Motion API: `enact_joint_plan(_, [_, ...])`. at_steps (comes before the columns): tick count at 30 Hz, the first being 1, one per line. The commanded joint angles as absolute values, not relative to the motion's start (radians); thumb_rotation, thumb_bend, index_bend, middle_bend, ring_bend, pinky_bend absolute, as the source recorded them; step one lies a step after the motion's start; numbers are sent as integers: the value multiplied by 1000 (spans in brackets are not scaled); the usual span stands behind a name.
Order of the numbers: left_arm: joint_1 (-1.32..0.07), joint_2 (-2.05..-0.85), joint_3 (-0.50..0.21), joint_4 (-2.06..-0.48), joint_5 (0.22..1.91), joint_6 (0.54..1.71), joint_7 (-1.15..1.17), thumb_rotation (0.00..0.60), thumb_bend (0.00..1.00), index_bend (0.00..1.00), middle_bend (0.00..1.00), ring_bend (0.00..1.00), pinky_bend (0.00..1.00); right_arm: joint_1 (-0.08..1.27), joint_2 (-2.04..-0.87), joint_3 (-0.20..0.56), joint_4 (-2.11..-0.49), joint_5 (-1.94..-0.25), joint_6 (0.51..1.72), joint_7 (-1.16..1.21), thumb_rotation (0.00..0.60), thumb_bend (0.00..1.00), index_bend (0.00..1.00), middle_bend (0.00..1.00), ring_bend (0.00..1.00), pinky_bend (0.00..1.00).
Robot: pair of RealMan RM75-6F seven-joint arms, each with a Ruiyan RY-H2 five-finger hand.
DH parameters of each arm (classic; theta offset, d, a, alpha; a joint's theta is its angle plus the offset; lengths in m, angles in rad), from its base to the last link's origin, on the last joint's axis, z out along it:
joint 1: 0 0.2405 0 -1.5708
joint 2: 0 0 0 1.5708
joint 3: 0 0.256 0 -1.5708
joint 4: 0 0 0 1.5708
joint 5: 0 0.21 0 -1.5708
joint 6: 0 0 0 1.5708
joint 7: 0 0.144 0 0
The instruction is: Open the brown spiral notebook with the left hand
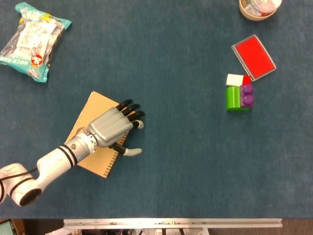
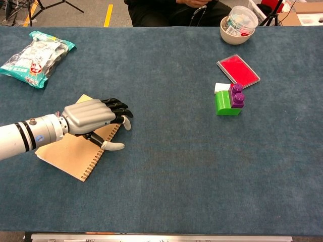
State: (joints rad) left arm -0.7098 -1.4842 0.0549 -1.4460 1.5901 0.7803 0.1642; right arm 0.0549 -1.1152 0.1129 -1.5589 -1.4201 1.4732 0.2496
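Observation:
The brown spiral notebook lies closed and flat on the blue table, its wire binding along the right edge. My left hand is lowered palm down over the binding side, its dark fingertips past the notebook's right edge and curled downward, the thumb sticking out over the cloth beside the spiral. It holds nothing that I can see. Whether the fingertips touch the cover edge is hidden under the palm. My right hand shows in neither view.
A snack bag lies at the far left. A red flat case, a white block and a green-and-purple block stack sit at the right. A bowl stands at the far edge.

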Motion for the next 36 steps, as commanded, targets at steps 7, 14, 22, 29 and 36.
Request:
enact_joint_plan(7, [-711, -1481, 62, -1421, 1568, 788, 215, 0, 172, 288, 154, 0, 0, 53, -1116, 113, -1557, -1420, 1473, 254, 600, 532, 382, 369, 277, 367])
enact_joint_plan(14, [-709, -1460, 52, -1410, 1540, 802, 220, 0, 173, 291, 158, 0, 0, 54, -1117, 115, -1557, -1422, 1472, 253, 600, 532, 382, 369, 277, 367])
enact_joint_plan(22, [-709, -1447, 36, -1359, 1478, 790, 260, 0, 173, 291, 160, 0, 0, 50, -1115, 115, -1564, -1426, 1480, 249, 600, 533, 382, 369, 277, 368])
enact_joint_plan(29, [-698, -1431, 25, -1330, 1416, 790, 317, 0, 173, 291, 161, 0, 0, 47, -1112, 114, -1570, -1434, 1487, 248, 600, 533, 382, 369, 277, 367])
enact_joint_plan(36, [-647, -1375, -1, -1423, 1357, 852, 220, 0, 173, 291, 203, 5, 0, 45, -1110, 115, -1572, -1438, 1493, 251, 600, 533, 382, 369, 277, 367])
